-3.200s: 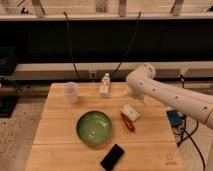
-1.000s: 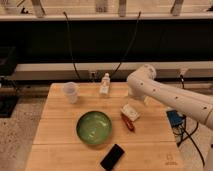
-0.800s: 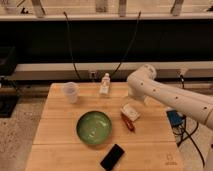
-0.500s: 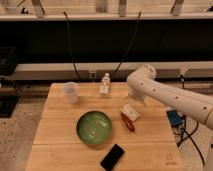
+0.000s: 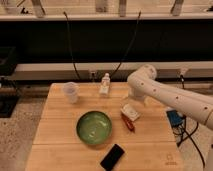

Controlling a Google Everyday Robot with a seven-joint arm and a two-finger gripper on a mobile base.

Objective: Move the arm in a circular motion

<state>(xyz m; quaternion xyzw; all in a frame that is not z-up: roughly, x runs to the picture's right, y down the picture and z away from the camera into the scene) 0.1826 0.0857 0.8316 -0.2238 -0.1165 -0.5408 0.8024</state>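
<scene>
Bowl – cup – phone – bottle

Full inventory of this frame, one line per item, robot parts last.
Light wooden table: 1, tan, centre.
Round green bowl: 1, green, table's front middle.
Clear plastic cup: 1, translucent, back left.
Small white bottle: 1, white, back middle.
Black phone: 1, black, front edge.
Thin red object: 1, red, right of bowl.
Glossy white robot arm: 1, white, reaching in from right.
Hand: 1, whitish, low over the table beside the red object.

The glossy white arm reaches leftward over the table, gripper hanging low.
</scene>
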